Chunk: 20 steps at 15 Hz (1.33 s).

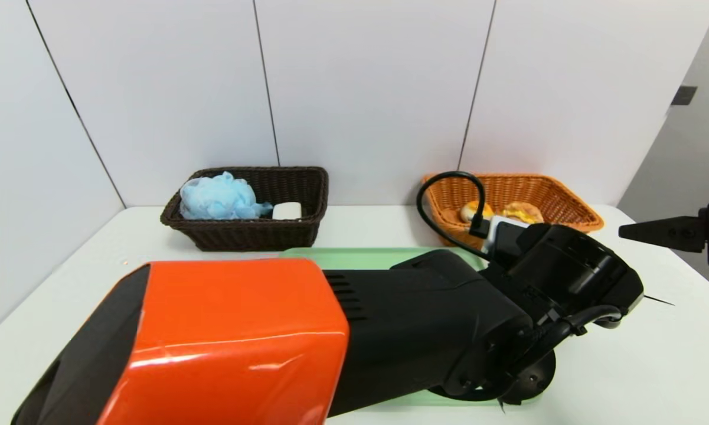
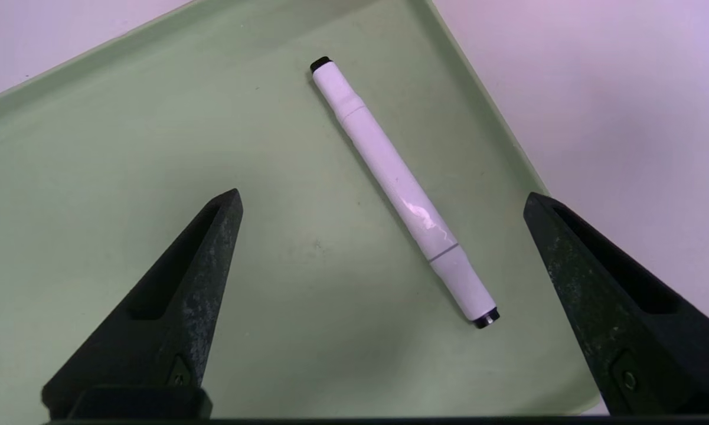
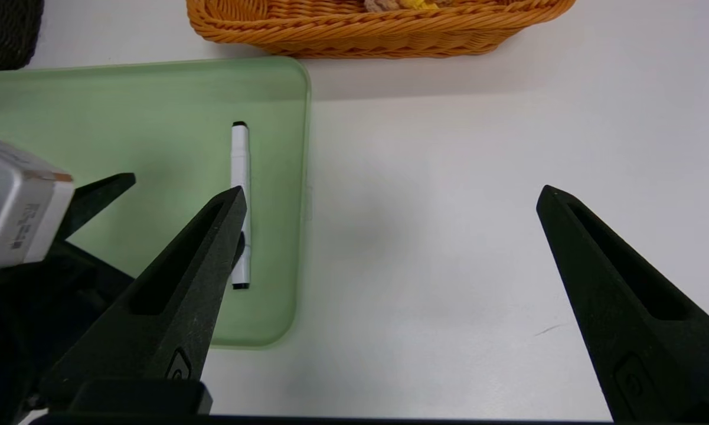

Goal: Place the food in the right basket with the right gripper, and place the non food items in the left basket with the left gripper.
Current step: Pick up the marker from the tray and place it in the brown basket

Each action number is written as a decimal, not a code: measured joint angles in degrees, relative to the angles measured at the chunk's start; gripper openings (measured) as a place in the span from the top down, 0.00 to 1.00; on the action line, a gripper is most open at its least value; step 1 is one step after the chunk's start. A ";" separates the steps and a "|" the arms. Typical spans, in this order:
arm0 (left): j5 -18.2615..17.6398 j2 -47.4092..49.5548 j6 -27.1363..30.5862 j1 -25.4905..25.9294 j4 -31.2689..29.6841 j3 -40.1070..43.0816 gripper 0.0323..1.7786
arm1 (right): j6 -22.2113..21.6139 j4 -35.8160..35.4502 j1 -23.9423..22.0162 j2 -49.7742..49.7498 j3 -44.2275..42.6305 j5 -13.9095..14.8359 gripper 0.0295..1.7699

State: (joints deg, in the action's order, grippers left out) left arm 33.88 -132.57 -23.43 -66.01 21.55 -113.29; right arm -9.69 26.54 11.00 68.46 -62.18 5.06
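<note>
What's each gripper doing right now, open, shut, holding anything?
Left gripper: open, empty, above the marker pen on the green tray.
Right gripper: open, empty, over bare white table beside the tray.

White marker pen (image 2: 402, 192), black tips; pale green tray (image 2: 124, 147); orange woven basket (image 1: 558, 198).

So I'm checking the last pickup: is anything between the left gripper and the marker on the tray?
Nothing visible. The left gripper hangs open above the green tray, and the marker pen lies alone and flat on it, below the gap between the fingers.
</note>
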 joint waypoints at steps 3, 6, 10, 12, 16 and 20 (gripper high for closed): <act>-0.15 -1.55 -0.11 0.89 -0.98 0.00 0.05 | 0.00 0.02 0.57 -0.30 0.45 0.09 0.04; -0.52 -2.93 -0.24 2.43 -1.41 -0.07 0.05 | 0.00 0.00 0.66 -0.71 0.74 0.06 0.04; -3.18 -3.47 -0.57 3.36 -1.44 -0.09 0.05 | -0.01 0.00 0.83 -0.88 1.00 0.00 0.04; -4.19 -3.54 -0.60 3.41 -1.49 -0.09 0.05 | -0.01 -0.05 0.94 -0.90 1.07 0.00 0.04; -8.86 -3.32 -1.82 3.72 -1.40 -0.09 0.05 | -0.01 -0.02 0.99 -0.90 1.18 0.00 0.04; -9.26 -3.29 -1.90 4.50 -1.40 -0.09 0.05 | -0.09 -0.02 1.01 -0.90 1.41 -0.07 0.04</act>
State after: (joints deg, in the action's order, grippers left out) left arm 24.61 -135.86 -25.33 -61.51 20.15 -113.37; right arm -9.78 26.51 12.01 67.56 -60.77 4.99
